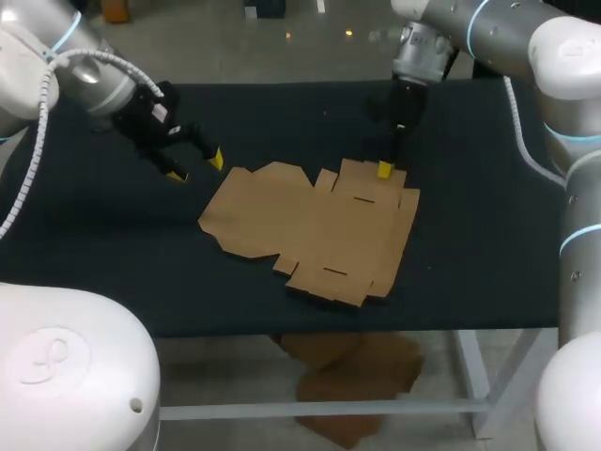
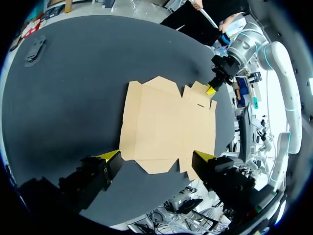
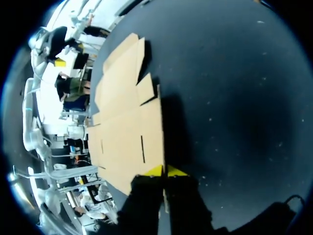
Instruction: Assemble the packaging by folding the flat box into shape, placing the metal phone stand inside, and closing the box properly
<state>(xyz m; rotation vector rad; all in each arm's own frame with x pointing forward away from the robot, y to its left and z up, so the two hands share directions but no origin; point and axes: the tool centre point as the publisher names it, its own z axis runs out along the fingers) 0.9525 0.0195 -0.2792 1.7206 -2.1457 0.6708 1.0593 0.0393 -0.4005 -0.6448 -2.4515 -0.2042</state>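
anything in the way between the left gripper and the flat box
Nothing visible. The left gripper hangs open just off the left end of the flat box, with only bare table between them. The right gripper is pinched on the box's far edge, well clear of that path.

Edge of flat box (image 3: pixel 127 122) hidden under right end effector (image 3: pixel 165 171), small dark object (image 2: pixel 34 49) unidentifiable

Dim overhead light, soft shadow beside flat box (image 1: pixel 310 225)
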